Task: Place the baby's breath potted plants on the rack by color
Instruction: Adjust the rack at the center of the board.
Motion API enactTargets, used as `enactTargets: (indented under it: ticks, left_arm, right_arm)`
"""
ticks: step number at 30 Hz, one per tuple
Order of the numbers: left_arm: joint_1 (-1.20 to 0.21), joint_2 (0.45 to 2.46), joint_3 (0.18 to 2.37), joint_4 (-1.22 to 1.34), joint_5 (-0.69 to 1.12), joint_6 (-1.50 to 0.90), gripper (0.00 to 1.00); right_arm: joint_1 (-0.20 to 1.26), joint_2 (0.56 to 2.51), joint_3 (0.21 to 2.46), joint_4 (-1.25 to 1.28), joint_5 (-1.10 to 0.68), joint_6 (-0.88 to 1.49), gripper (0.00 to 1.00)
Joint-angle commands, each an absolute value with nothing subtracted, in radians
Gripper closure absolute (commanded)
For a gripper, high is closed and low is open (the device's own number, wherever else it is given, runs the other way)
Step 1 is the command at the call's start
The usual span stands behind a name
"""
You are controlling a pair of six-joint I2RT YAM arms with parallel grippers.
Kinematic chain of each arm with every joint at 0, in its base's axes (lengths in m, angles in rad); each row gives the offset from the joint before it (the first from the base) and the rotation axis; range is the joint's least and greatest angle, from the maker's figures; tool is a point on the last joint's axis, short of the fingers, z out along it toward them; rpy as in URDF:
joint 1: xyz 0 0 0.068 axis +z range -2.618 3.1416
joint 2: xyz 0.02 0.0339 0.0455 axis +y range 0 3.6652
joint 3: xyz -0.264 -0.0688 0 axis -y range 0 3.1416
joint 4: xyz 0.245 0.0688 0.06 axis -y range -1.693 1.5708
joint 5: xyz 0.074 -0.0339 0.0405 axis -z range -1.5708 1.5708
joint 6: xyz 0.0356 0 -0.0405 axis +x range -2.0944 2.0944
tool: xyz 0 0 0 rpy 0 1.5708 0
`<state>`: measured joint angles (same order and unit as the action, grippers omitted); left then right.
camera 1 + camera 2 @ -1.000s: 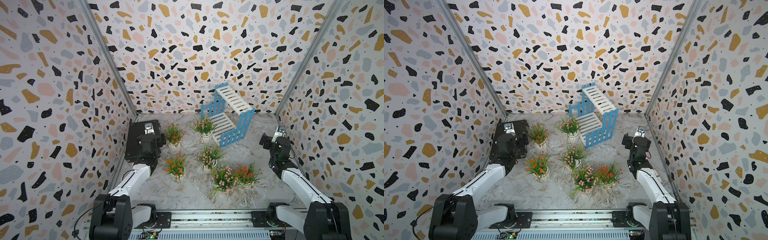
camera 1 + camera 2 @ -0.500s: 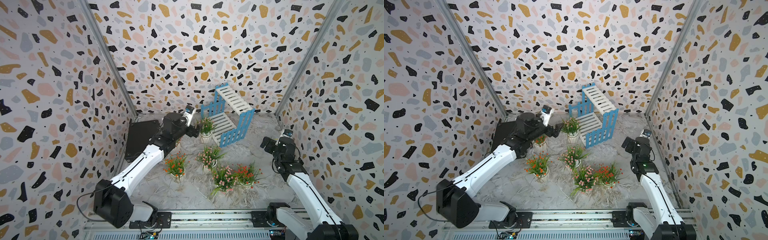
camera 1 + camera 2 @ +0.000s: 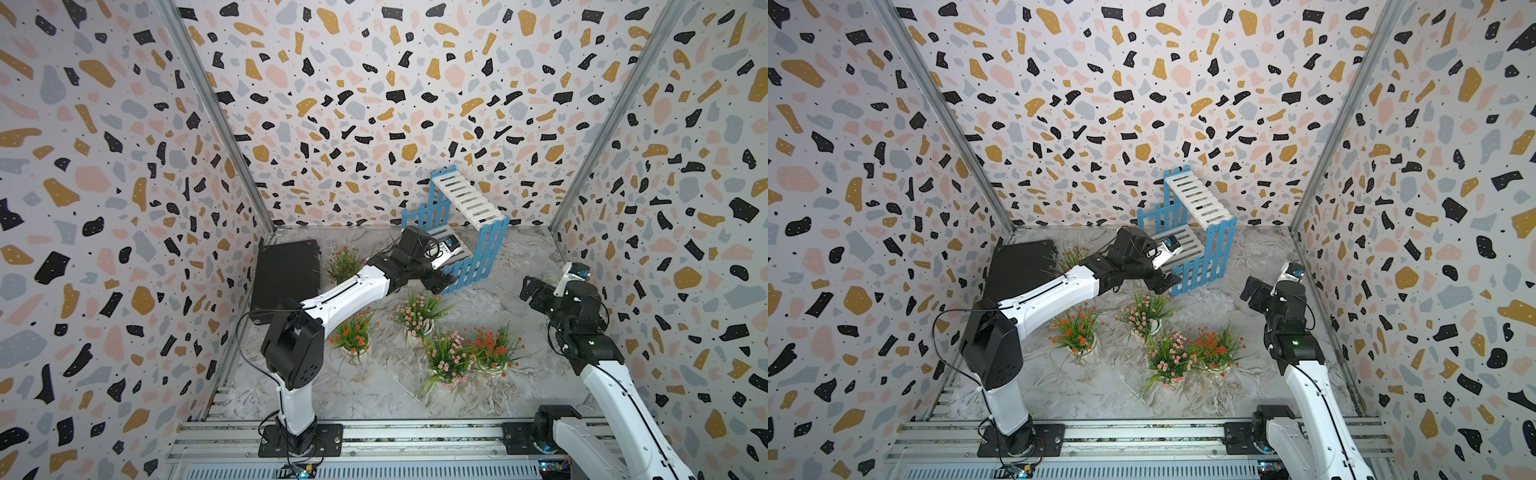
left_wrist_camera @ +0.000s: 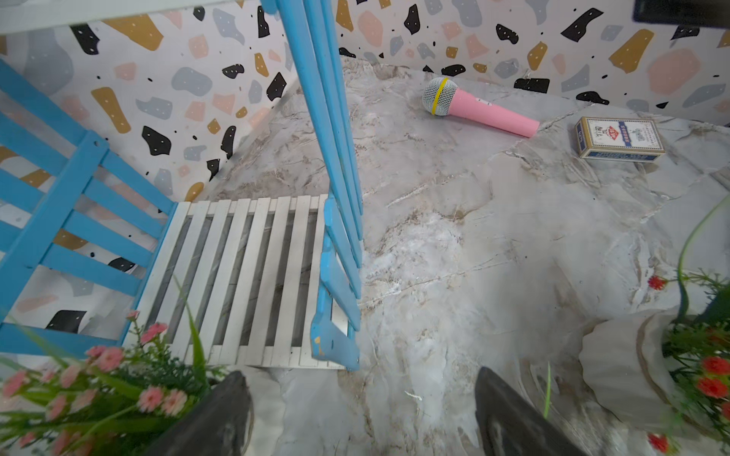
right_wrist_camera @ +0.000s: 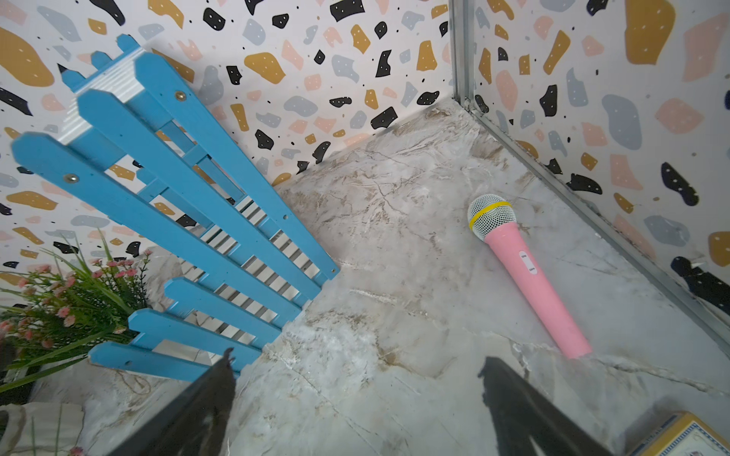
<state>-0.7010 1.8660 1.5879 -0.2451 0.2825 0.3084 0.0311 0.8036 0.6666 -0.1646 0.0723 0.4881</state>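
Baby's breath potted plants [image 3: 446, 359] stand loose on the counter [image 3: 374, 395], five showing low and centre in both top views. They are probably light and top-heavy with soft fronds, so the stiff ribbed pot is the place to grip. The left jaws are spread and empty beside a pink plant [image 4: 106, 375], and the right jaws are spread too. Behind them, both shelves of the rack [image 3: 469, 203] look bare.

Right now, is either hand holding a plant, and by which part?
Nothing is held. The left hand, by the rack, and the right hand are both open, with only bare floor in their gaps.
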Motion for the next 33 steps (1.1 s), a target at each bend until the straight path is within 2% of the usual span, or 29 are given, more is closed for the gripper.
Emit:
enactTargets:
  ticks: [1,10,18,26,33]
  left_arm:
    - [-0.706,1.897,1.654,-0.220,0.280,0.338,0.13]
    - [-0.703,2.020,1.783,-0.270,0.273,0.371,0.15]
    - [-0.692,2.051,1.752,-0.189,0.262,0.361,0.19]
    - [-0.679,2.082,1.720,-0.102,0.237,0.351,0.32]
    - [-0.679,2.088,1.697,-0.089,0.250,0.334,0.47]
  right_arm:
    - [0.031,0.759,0.644,-0.182,0.057,0.482,0.01]
    - [0.030,0.733,0.621,-0.163,0.057,0.481,0.01]
    - [0.031,0.721,0.591,-0.134,0.042,0.481,0.03]
    - [0.031,0.712,0.568,-0.120,0.040,0.476,0.06]
    - [0.030,0.714,0.557,-0.103,0.035,0.479,0.07]
